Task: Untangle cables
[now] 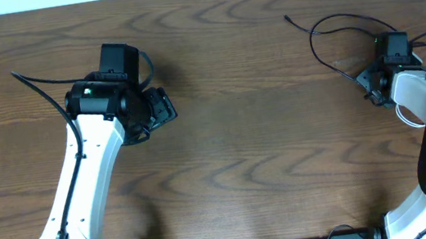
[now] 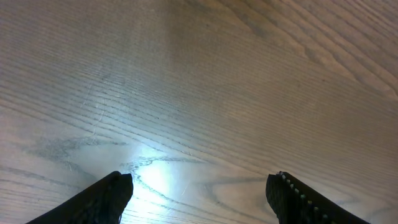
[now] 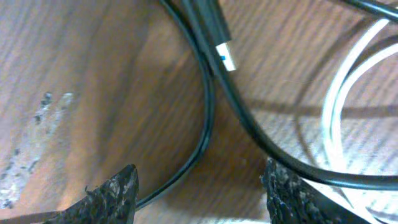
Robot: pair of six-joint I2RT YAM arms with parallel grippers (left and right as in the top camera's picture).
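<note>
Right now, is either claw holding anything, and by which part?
Nothing. Left claw open over bare table; right claw open above the black cable.

table (image 1: 264,129): dark wood grain, from what I see
on it, right side: black cable (image 1: 299,23), white cable (image 3: 328,118), crossing

I see bare table (image 1: 266,145) through the middle of the overhead frame, free to cross. At the upper right, black cable (image 3: 245,115) and white cable (image 3: 326,115) crowd the wood. The left arm (image 1: 88,169) blocks the left.
</note>
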